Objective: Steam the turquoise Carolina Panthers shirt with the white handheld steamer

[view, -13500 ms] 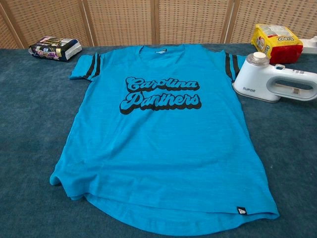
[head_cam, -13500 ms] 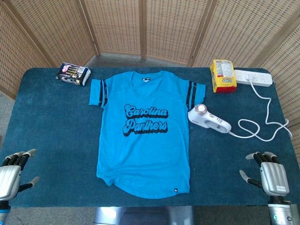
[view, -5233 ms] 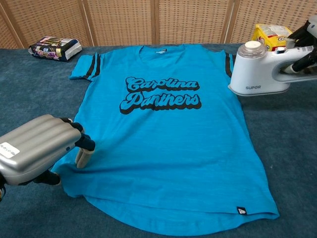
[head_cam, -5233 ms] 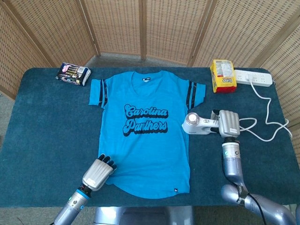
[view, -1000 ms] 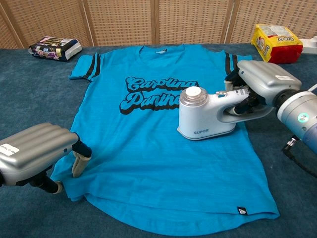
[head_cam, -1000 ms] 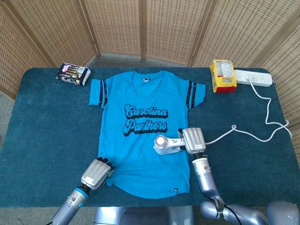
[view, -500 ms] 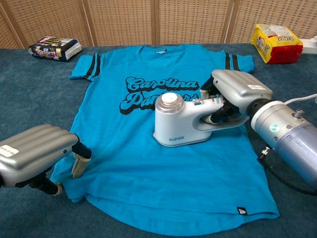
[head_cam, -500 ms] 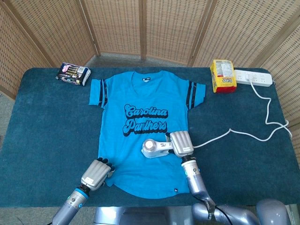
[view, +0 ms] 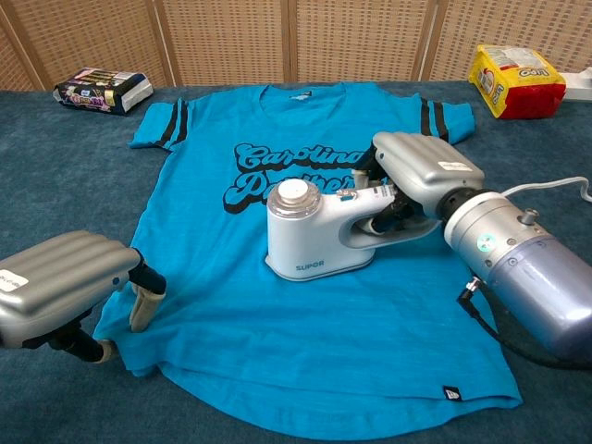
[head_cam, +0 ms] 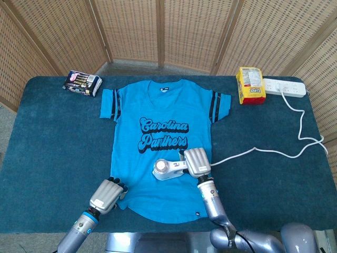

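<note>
The turquoise Carolina Panthers shirt [head_cam: 158,113] [view: 277,139] lies flat on the dark blue table. My right hand [head_cam: 196,162] [view: 421,171] grips the handle of the white handheld steamer [head_cam: 168,168] [view: 310,236], which sits on the shirt just below the black lettering. My left hand [head_cam: 107,195] [view: 65,287] presses its fingertips on the shirt's lower left hem corner. The steamer's white cord [head_cam: 263,151] trails right across the table.
A dark snack pack [head_cam: 82,82] [view: 102,89] lies at the back left. A yellow-red packet [head_cam: 249,85] [view: 516,80] and a white power strip [head_cam: 285,87] sit at the back right. Wicker screens stand behind the table.
My right hand has slid the steamer leftward across the shirt, toward its middle below the lettering. My left hand has moved to the hem corner.
</note>
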